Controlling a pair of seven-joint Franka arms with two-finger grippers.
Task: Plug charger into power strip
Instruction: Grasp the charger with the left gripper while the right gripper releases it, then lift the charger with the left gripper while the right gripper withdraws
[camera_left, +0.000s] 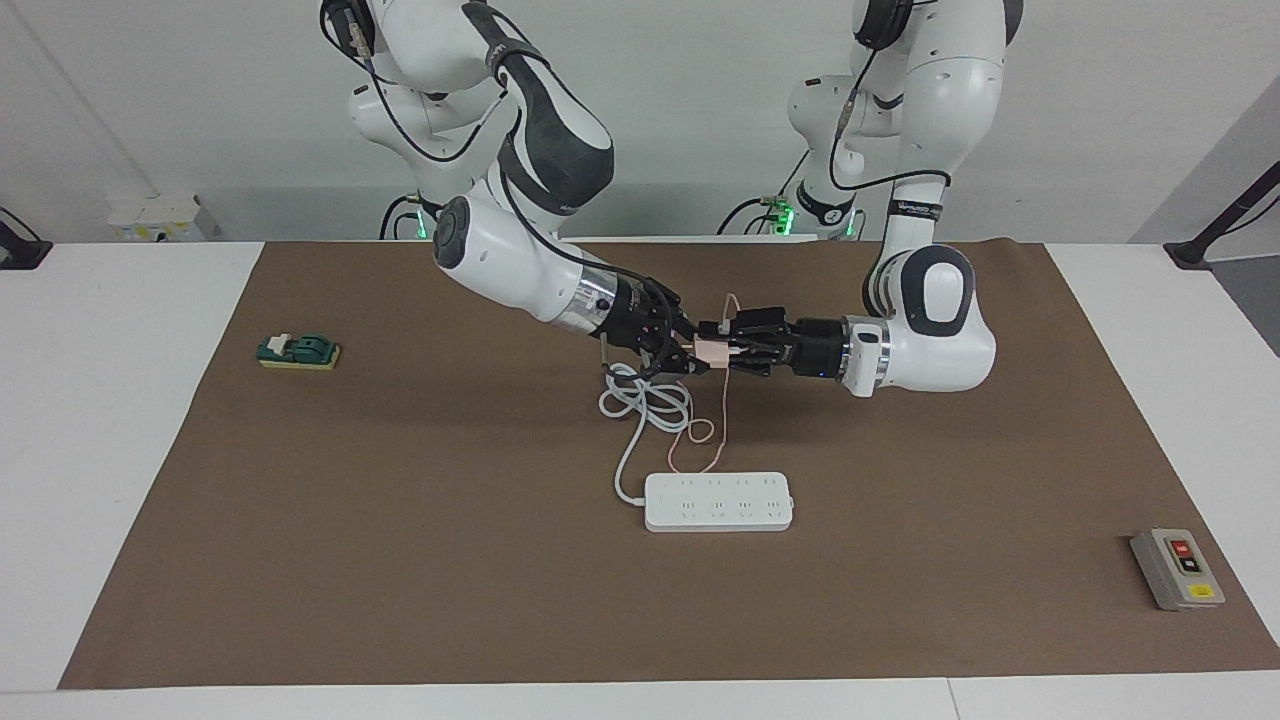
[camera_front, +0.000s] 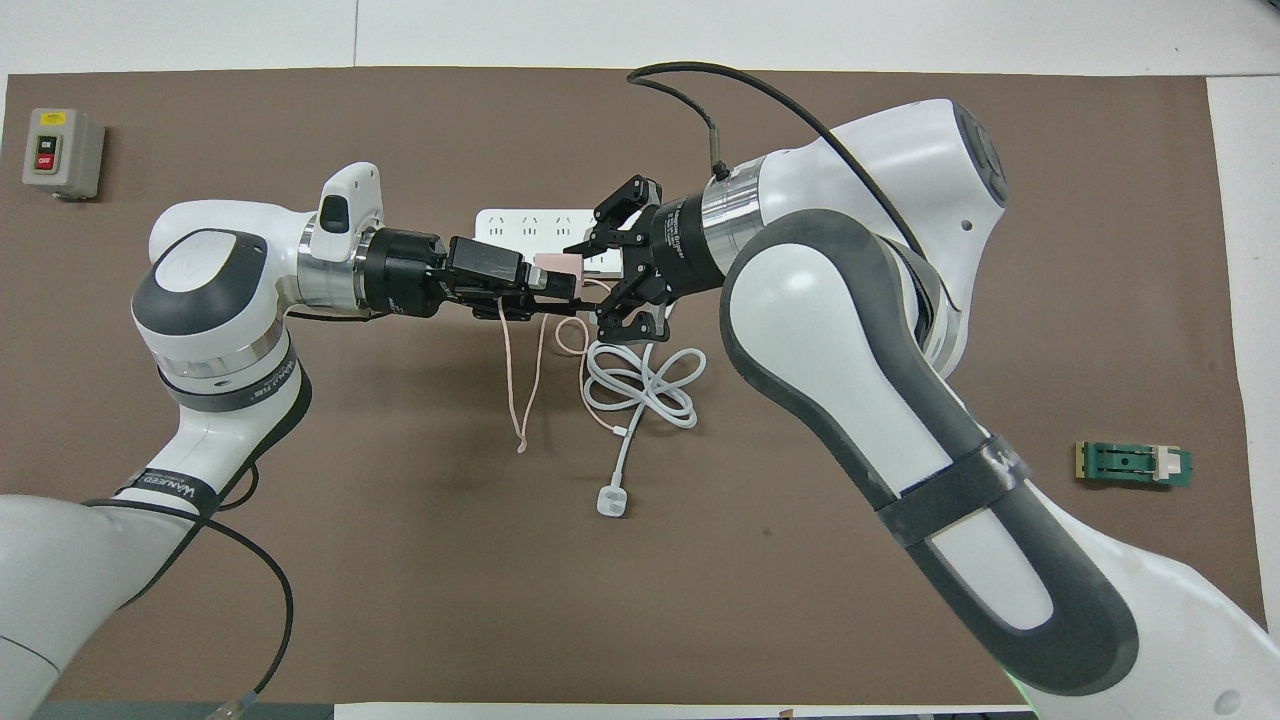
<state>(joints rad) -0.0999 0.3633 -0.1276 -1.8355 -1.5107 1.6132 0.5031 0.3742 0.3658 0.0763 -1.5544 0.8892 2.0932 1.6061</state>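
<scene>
Two grippers meet in the air, up above the brown mat (camera_left: 400, 560). The right gripper (camera_left: 697, 363) is shut tight on the charger (camera_left: 712, 351), a small pink cube. The left gripper (camera_left: 722, 350) comes from the other way, and its fingers sit around the same cube, one on each side. They are still closing on it. The thin pink cable (camera_left: 725, 410) hangs down from the fingers to the mat. The power strip (camera_left: 718, 501) lies flat on the mat, well below the fingers and apart from them.

I think this is the hand-over step. Next, one gripper should let go. Then the other must turn the prongs down and push the cube into a socket on the strip.
</scene>
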